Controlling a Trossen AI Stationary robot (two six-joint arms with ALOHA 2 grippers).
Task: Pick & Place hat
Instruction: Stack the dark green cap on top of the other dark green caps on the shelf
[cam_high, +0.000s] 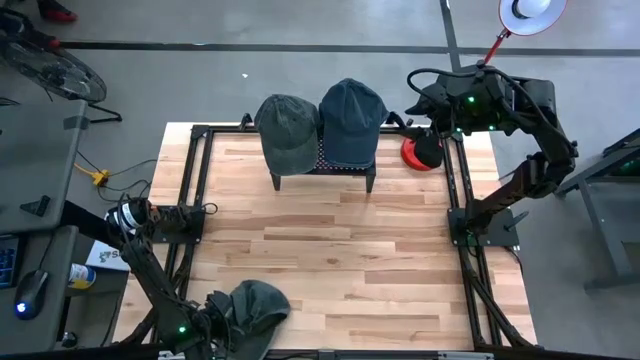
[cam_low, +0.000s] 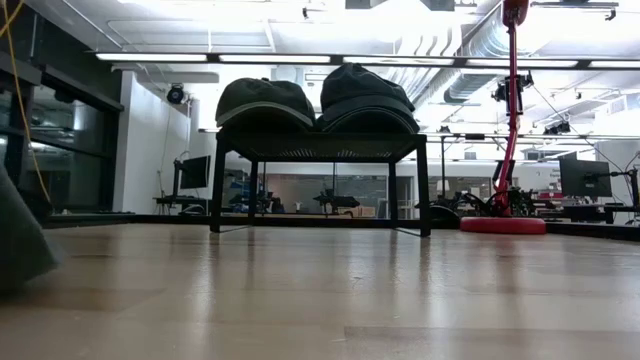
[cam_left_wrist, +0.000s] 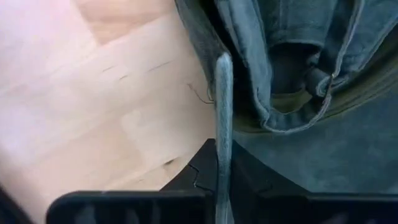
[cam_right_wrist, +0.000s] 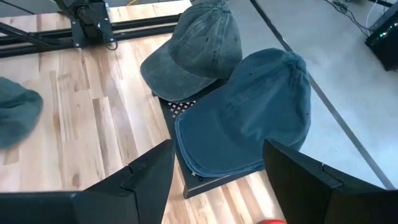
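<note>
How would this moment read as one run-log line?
left gripper: shut on hat brim | right gripper: open, above rack | rack: two hats

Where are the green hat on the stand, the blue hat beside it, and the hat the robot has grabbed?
green hat (cam_high: 287, 128): high view, on its crown.
blue hat (cam_high: 351, 118): high view, on its crown.
grabbed hat (cam_high: 255, 312): high view, on its crown, near the table's front edge.
</note>
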